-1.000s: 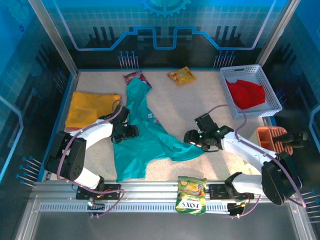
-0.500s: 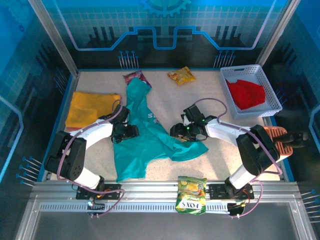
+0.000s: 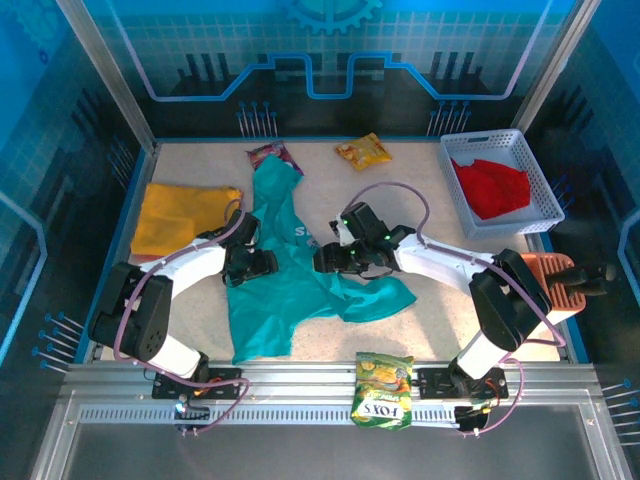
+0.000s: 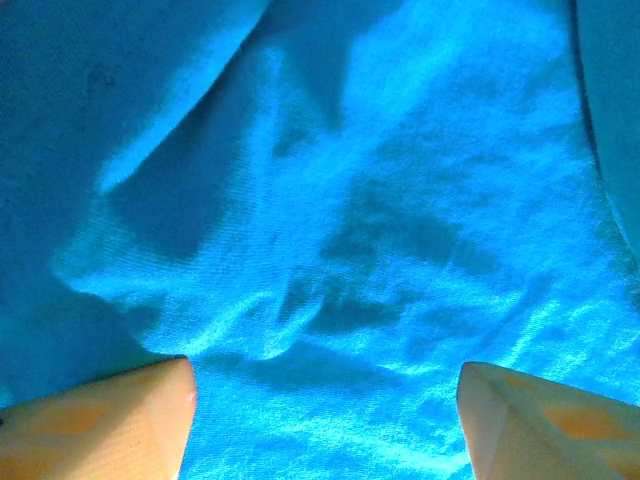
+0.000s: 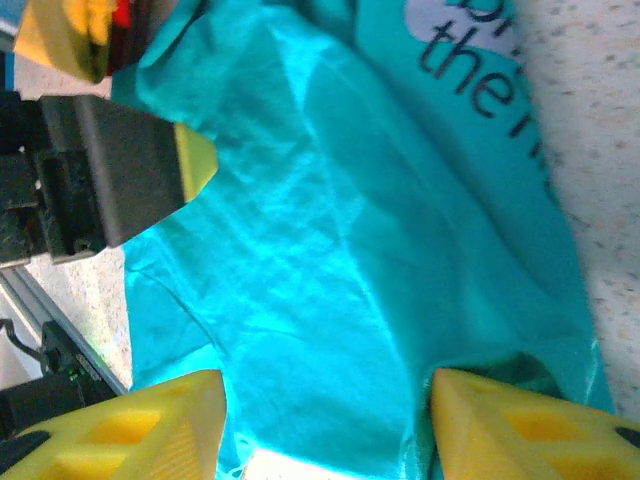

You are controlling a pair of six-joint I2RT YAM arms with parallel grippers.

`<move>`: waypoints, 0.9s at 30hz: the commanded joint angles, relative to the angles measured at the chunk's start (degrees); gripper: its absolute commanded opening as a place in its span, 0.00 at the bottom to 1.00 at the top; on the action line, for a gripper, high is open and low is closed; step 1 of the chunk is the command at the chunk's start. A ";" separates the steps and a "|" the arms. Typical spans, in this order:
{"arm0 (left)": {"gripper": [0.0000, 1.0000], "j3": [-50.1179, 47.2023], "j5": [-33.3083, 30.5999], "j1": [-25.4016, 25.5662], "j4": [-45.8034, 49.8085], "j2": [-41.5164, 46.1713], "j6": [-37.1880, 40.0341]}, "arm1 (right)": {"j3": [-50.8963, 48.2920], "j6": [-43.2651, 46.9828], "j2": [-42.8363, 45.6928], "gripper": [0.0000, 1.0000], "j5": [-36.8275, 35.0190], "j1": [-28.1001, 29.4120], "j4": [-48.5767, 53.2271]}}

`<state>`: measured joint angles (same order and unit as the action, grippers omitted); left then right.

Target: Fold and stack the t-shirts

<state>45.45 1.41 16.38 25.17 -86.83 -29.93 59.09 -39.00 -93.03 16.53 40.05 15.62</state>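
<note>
The left arm is down on the teal t-shirt (image 3: 285,300), the right is moving above it, and neither has hold of it.

From above, the teal t-shirt lies crumpled in the middle of the tabletop (image 3: 420,200). The left gripper (image 3: 262,265) sits on its left half and the right gripper (image 3: 325,260) is above the cloth by the chest lettering. I count three shirts: this one, a yellow-orange t-shirt (image 3: 180,215) flat at the left edge, and a red t-shirt (image 3: 490,187) in the one white basket (image 3: 545,195) at upper right. There are also three snack packets (image 3: 362,151). In the left wrist view the fingers (image 4: 100,420) are spread wide over rumpled teal cloth and grip nothing. In the right wrist view the fingers (image 5: 530,420) are likewise apart, with cloth lying loose between them. The shirt looks light, limp and quick to bunch. I'd pinch a hem or shoulder edge, one arm per side, not mid-panel.
</note>
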 commanded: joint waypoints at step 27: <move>0.70 -0.80 1.76 -0.34 -0.20 0.17 0.40 | 5.96 5.56 1.80 0.56 -13.80 -0.29 15.54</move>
<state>45.21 1.93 16.38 24.95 -86.83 -29.93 63.51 -34.22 -92.97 4.49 41.10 26.92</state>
